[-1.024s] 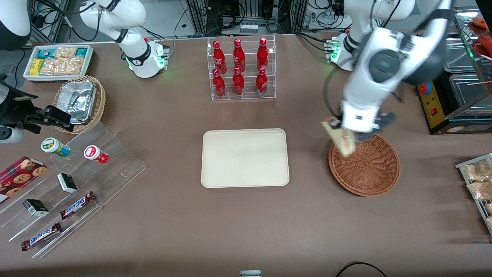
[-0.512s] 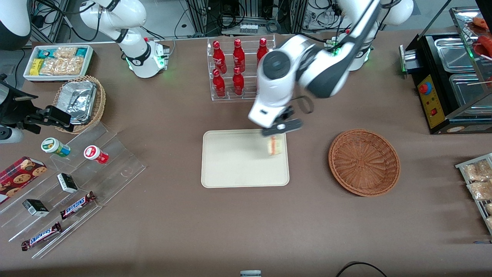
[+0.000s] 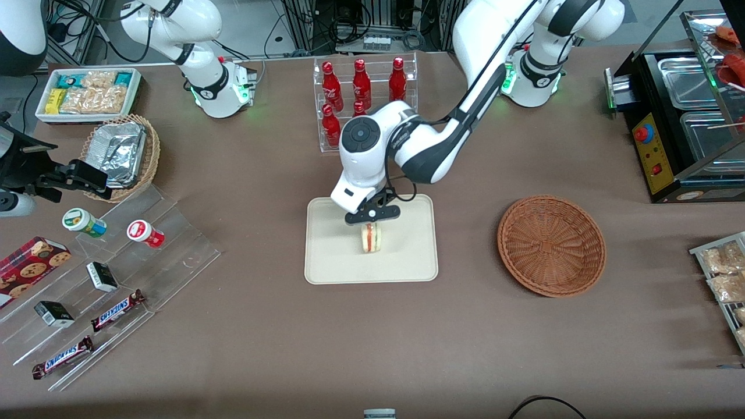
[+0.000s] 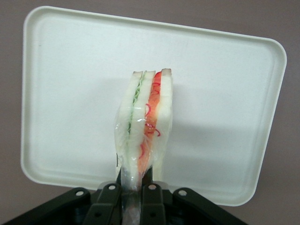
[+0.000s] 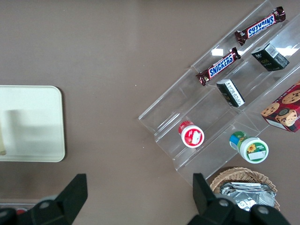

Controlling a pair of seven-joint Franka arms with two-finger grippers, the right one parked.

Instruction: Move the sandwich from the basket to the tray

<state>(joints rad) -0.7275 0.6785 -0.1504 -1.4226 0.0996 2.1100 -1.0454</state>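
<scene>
Brown tabletop fills the front view; at frame centre lies the tray (image 3: 326,256), with the sandwich (image 3: 371,238) upright over its middle. Its upper end is clamped in the gripper (image 3: 372,214), just above. Right of centre sits the basket (image 3: 551,245), well apart.

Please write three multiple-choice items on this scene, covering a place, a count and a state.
1. Where is the sandwich?
A. in the basket
B. above the tray
C. on the bare table

2. How many red bottles show in the clear rack?
A. three
B. six
C. nine

3. What is the gripper doing?
A. open, empty
B. shut, empty
C. shut on the sandwich

Answers: 1 B, the sandwich hangs over the tray's middle. 2 B, three upper, three lower partly hidden by the arm. 3 C, its fingers pinch the wedge's end.
</scene>
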